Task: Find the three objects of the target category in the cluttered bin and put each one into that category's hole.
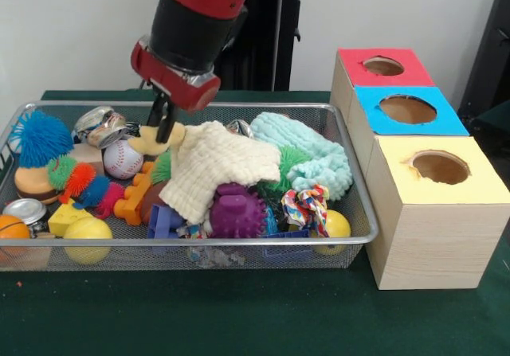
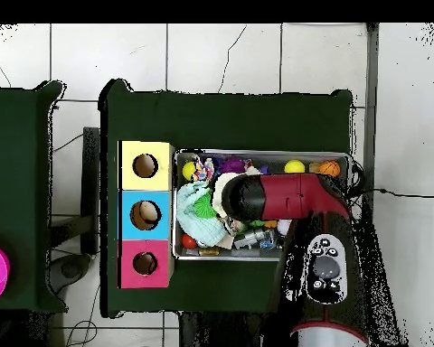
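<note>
**Bin search: hand down in the clutter, grip unclear**

Bin (image 1: 351, 240) sits on the green bench (image 1: 239, 316) in the front view, just left of three boxes: red (image 1: 382, 68) farthest, blue (image 1: 408, 109) in the middle, yellow (image 1: 441, 169) nearest you. The hand (image 1: 163, 129) has its tips down by a pale yellow toy (image 1: 147, 141), beside the baseball (image 1: 122, 158) and at the edge of the cream cloth (image 1: 215, 169). It is closed, but you cannot tell from here whether it is holding the toy; the fingers are dark and partly hidden. My guess is that a pick is under way.

Watch the cloth. It lies over the purple spiky ball (image 1: 237, 213) and touches the toy, so a lift could snag it and drag neighbours out over the rim. The can (image 1: 100, 125) just behind could also be knocked.

From overhead, the arm (image 2: 284, 197) covers the middle of the bin (image 2: 350, 208), so the hand is hidden and you get no check on the grip. The boxes (image 2: 146, 214) stand touching the bin's end. Something pale shows inside the blue box's hole. A loose hold might drop the toy on the way across.
</note>
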{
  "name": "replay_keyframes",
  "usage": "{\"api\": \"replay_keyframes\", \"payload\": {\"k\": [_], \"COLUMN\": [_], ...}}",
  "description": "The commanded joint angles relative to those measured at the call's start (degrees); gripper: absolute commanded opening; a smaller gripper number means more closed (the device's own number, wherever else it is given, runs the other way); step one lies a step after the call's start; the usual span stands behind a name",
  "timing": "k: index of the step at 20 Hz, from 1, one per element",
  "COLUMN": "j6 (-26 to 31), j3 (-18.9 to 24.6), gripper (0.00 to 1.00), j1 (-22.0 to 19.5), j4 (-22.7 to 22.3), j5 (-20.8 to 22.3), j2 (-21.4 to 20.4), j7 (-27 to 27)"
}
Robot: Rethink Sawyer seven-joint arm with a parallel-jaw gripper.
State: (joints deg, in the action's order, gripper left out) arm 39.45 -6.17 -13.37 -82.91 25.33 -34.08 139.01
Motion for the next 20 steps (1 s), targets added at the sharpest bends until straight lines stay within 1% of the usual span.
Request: {"api": "replay_keyframes", "payload": {"k": [1, 4, 8, 13, 17, 20], "j6": [8.02, 10.79, 11.5, 8.88, 6.55, 5.57], "j3": [3.21, 3.81, 3.84, 3.15, 1.96, 0.82], "gripper": [0.0, 0.0, 0.0, 0.0, 0.0, 0.0], "j1": [0.17, 0.56, 1.99, 4.55, 7.14, 9.15], "j4": [-1.88, -2.86, -5.91, -11.22, -15.31, -17.42], "j5": [-0.72, -2.5, -4.57, -6.79, -8.95, -10.64], "j2": [-5.26, -7.19, -10.35, -13.82, -15.39, -16.31], "j7": [-7.39, -6.76, -3.88, 0.98, 5.37, 8.28]}}
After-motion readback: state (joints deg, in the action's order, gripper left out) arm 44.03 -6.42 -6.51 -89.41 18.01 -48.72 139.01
